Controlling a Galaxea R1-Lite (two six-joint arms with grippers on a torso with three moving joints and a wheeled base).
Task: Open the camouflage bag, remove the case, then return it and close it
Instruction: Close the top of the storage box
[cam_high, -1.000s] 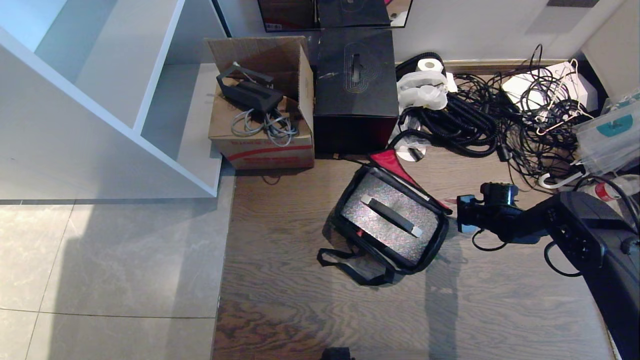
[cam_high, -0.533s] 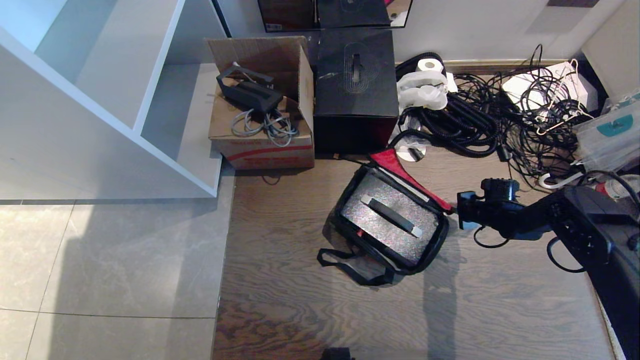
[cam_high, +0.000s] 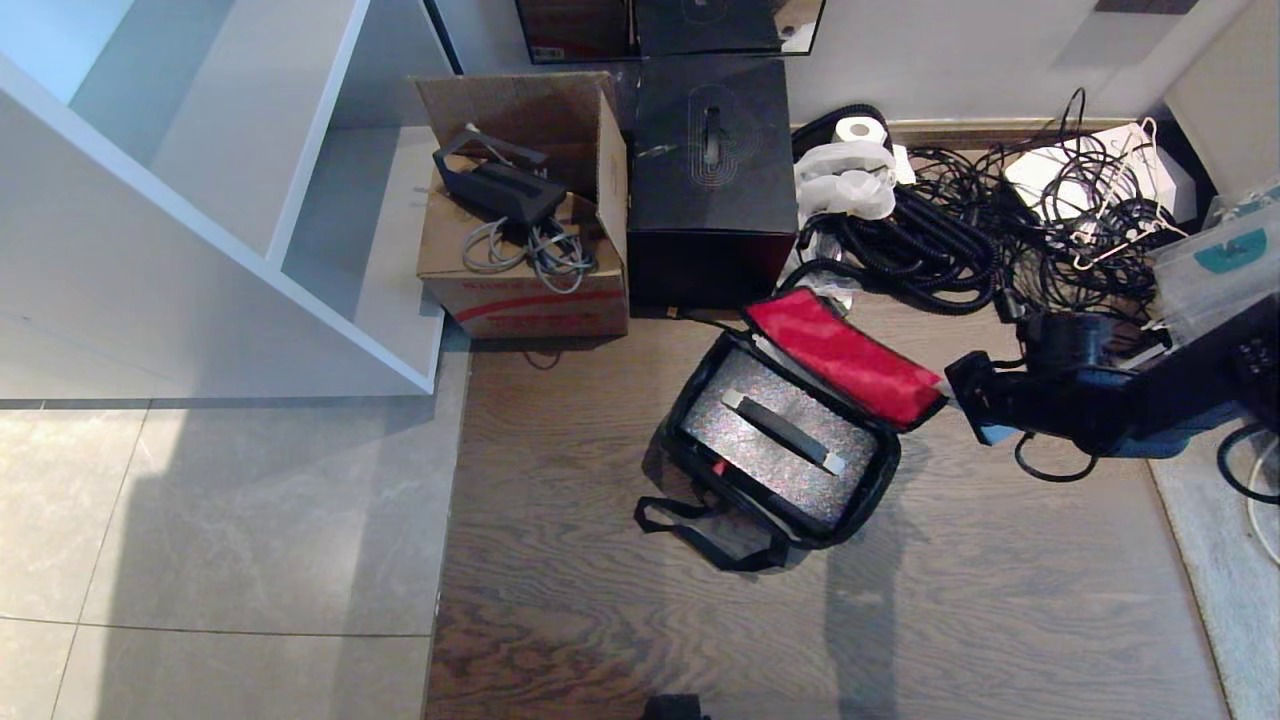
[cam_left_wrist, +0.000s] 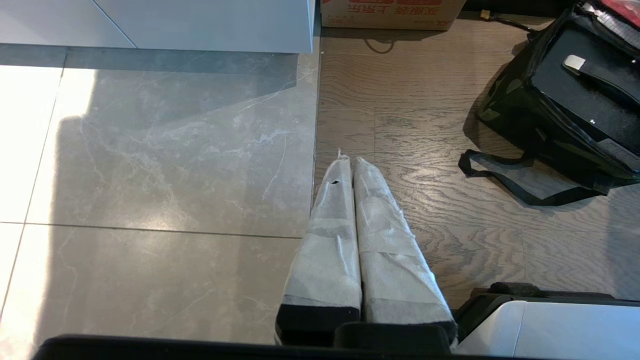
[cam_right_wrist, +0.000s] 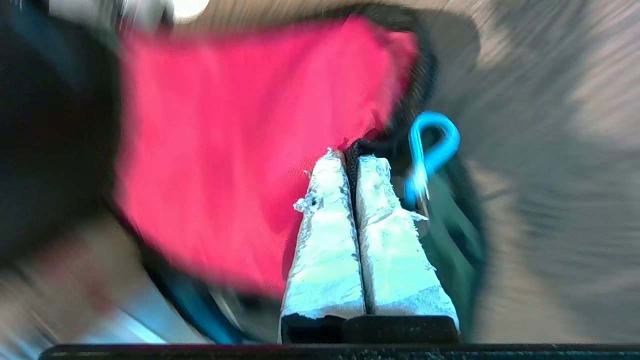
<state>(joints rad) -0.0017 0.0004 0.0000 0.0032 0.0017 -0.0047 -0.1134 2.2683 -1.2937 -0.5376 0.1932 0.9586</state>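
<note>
We find the right gripper (cam_right_wrist: 352, 160) pinched shut on the rim of the red-lined lid (cam_high: 845, 355), while the bag (cam_high: 780, 445) lies open on the floor to its left, the case (cam_high: 775, 445) inside, handle diagonal.

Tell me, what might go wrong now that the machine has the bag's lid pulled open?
The right end effector is shut on only the thin edge of the red-lined lid flap of the soft camouflage bag, so the flap could slip free and drop over the flat black hard case.

Pulling further might drag the whole bag across the wooden floor.

The tangle of black cables lies near that arm and could snag it.
</note>
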